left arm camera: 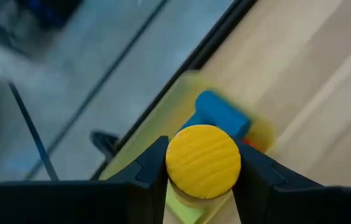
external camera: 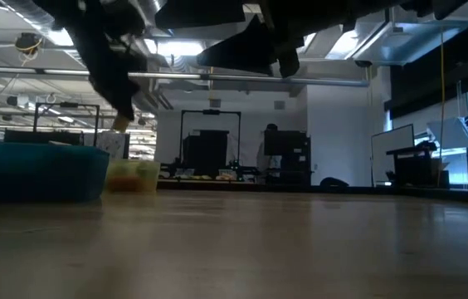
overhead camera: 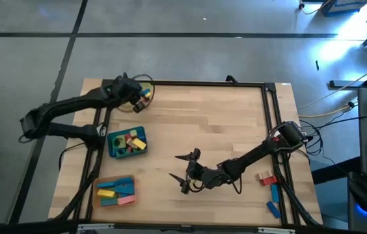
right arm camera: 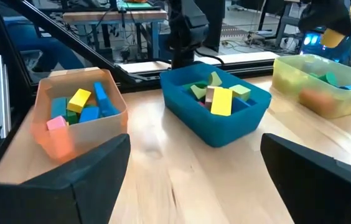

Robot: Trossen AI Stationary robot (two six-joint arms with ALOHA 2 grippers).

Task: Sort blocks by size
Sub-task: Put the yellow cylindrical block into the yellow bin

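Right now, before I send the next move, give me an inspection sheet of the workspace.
Surface: wooden table, bare in the middle.
Job's things: blocks fill the orange tray, blue tray and yellow tray; loose red and blue blocks lie by the right arm's base.
Clutter: nothing seen.
Grippers: left gripper shut on a yellow round block above the yellow tray; right gripper open, empty, mid-table.
Cables: yellow cable on the floor, right of the table.
Surroundings: workshop with racks and benches.

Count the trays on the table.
3, along the table's left side: yellow tray at the far corner under the left tool, blue tray midway, orange tray nearest the front.
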